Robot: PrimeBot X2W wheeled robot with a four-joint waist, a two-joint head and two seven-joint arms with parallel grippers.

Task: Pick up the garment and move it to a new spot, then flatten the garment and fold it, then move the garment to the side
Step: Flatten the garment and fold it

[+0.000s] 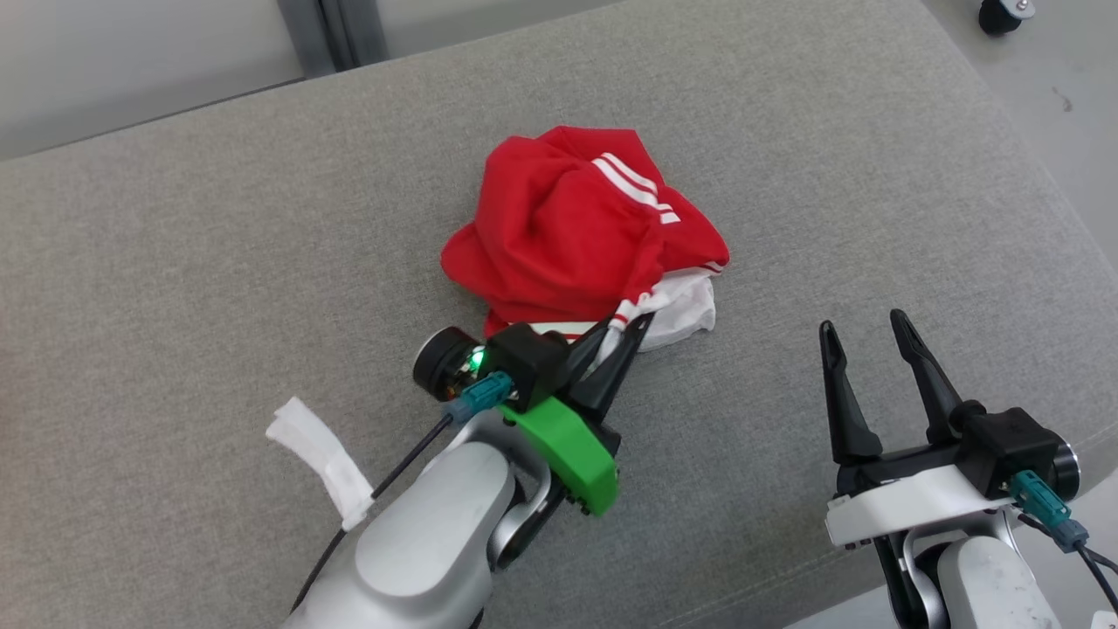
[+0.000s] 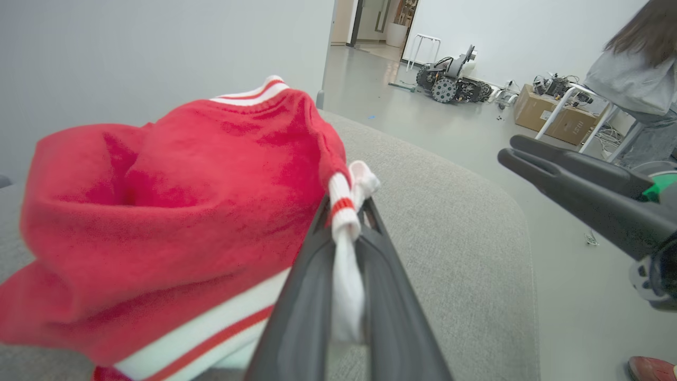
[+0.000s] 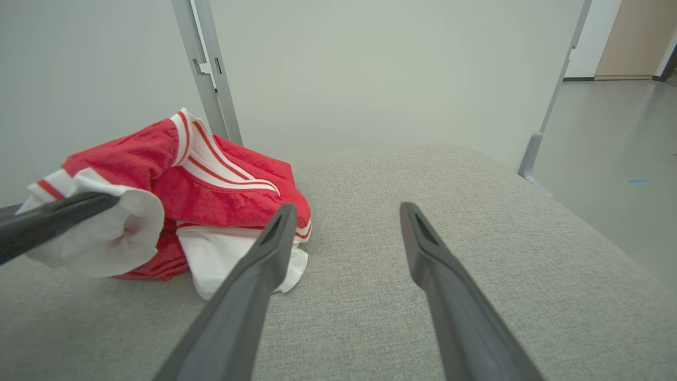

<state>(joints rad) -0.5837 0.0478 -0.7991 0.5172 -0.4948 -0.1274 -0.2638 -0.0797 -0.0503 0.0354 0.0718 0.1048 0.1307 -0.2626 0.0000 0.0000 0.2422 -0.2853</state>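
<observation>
Grey woven upholstery covers the broad cushion [image 1: 218, 262] that carries everything. The garment [image 1: 568, 227] lies crumpled in a heap about the cushion's middle, its red body bunched on top and a white sleeve spilling toward the cushion's near edge. The left gripper [image 1: 624, 336] is at that near side of the heap, its jaws closed together on a fold of white sleeve with a red-striped cuff; the left wrist view shows the cloth pinched flat between them. The right gripper [image 1: 865, 328] hovers over the cushion's near right part, well apart from the cloth, its jaws wide apart and empty. The jersey looks light, soft and wholly limp, so it should trail and unroll when lifted rather than rise as one piece. A pinch on a single sleeve edge may leave most of the heap dragging on the rough weave. It is not fragile, though thin knit can slip from a narrow pinch. For flattening, I judge the shoulders or hem corners the better holds, one per arm.
</observation>
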